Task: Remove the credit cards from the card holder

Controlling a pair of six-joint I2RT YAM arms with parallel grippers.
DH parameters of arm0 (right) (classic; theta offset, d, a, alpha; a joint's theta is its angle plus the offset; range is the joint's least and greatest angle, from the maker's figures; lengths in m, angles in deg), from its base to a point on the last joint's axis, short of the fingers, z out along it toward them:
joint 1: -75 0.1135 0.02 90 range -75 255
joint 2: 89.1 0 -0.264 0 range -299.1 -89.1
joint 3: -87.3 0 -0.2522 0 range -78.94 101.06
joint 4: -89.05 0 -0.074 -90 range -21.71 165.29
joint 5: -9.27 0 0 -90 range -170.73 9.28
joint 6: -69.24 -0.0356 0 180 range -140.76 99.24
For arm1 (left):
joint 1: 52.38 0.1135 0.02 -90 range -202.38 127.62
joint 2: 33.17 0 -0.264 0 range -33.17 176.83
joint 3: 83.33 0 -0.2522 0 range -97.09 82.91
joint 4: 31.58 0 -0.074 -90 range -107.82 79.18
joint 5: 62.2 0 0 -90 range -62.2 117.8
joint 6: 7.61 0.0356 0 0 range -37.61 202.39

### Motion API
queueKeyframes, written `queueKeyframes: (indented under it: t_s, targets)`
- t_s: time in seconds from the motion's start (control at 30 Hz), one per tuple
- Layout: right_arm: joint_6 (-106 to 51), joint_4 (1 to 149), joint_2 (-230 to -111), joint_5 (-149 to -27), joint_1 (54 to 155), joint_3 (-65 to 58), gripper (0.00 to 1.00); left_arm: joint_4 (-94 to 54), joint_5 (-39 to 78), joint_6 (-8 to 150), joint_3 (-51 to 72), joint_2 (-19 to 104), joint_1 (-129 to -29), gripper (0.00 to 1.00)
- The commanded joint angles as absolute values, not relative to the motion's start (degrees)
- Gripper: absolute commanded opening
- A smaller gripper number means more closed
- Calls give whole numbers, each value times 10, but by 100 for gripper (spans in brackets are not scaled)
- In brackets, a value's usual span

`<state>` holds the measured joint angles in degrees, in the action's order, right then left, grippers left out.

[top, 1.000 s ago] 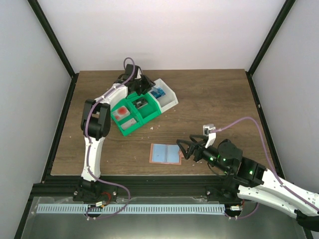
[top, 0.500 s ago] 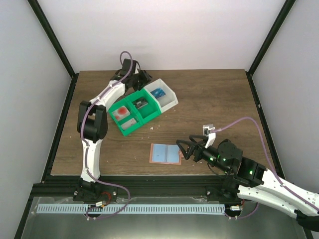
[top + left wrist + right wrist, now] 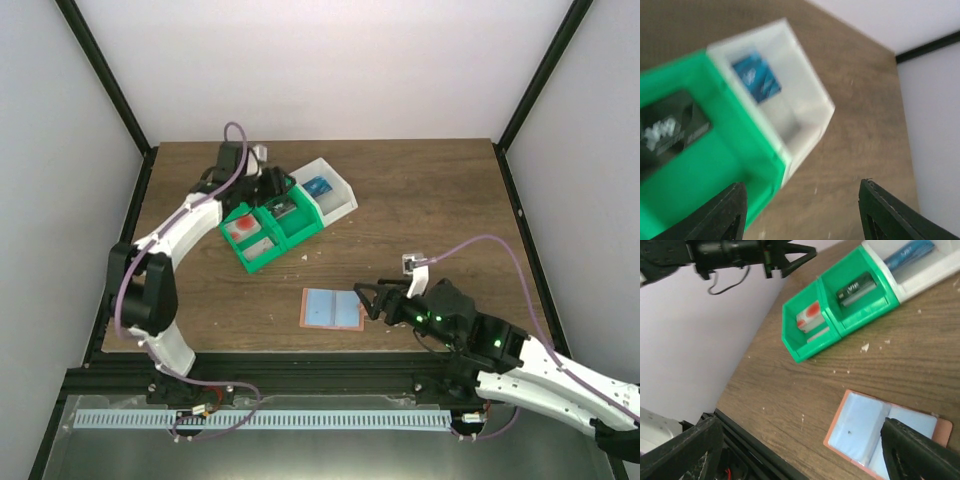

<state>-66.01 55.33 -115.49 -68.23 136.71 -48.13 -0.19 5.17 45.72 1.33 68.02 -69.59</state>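
Right gripper (image 3: 367, 301), jaws apart and empty, hovers with the open card holder (image 3: 333, 309) well below and beyond its tips; closing low, I risk pinching leather along with the credit cards (image 3: 322, 307).

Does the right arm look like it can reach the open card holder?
Probably yes: the right gripper sits open well above the card holder, which lies open on the table, with nothing between them.
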Motion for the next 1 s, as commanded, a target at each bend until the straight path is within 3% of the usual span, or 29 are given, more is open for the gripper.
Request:
queueKeyframes:
  t_s: [0.0,0.13,0.3,0.67,0.97]
  targets:
    - [-680,530,-1194,-694,1371,-471,85,-35,-1,499,128,590,-695,64]
    - [-695,561,-1245,-732,1371,-485,72,-65,-37,496,253,492,-705,64]
    - [-727,599,-1333,-769,1372,-497,52,-79,-75,490,382,402,-722,55]
    - [-729,724,-1531,-781,1372,-498,46,-198,-92,393,593,300,-788,41]
    - [-709,739,-1674,-735,1369,-465,39,-288,-117,360,666,335,-797,37]
